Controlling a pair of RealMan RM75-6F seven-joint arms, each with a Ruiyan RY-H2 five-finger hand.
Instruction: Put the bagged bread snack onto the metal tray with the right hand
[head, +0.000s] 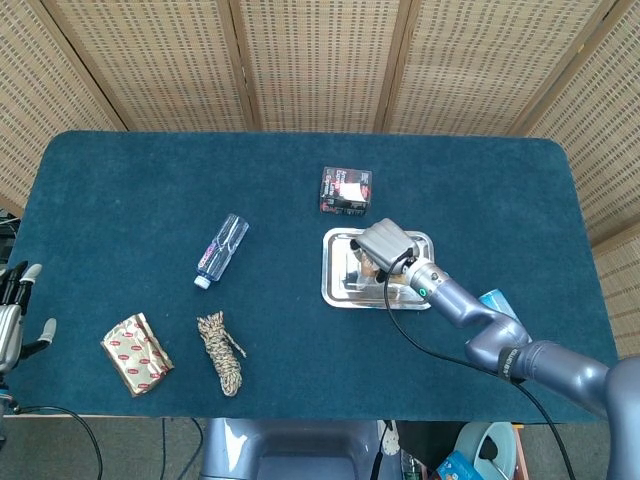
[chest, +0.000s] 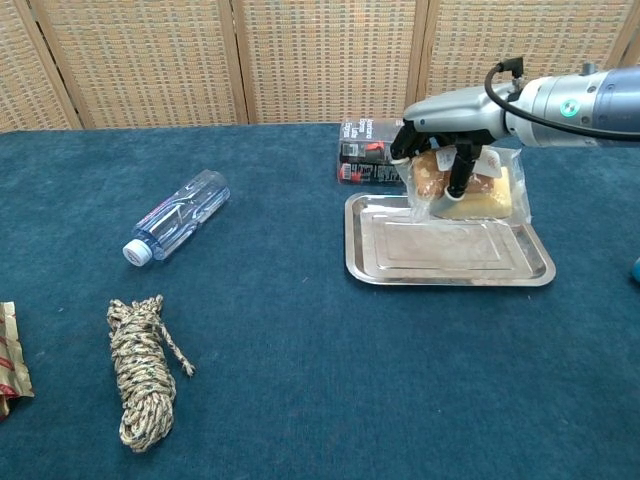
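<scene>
My right hand (chest: 452, 115) (head: 387, 241) grips the bagged bread snack (chest: 467, 183), a clear bag with brown bread inside, and holds it in the air over the far part of the metal tray (chest: 448, 258) (head: 340, 290). The bag hangs just above the tray's surface, its lower edge near the far rim. In the head view the hand covers most of the bag. My left hand (head: 12, 315) shows at the far left edge of the head view, off the table, fingers apart and holding nothing.
A dark box (chest: 371, 152) stands just behind the tray, close to the hand. A blue can (head: 495, 301) lies right of the tray. A water bottle (chest: 177, 214), a rope bundle (chest: 141, 370) and a red-gold packet (head: 136, 353) lie on the left half.
</scene>
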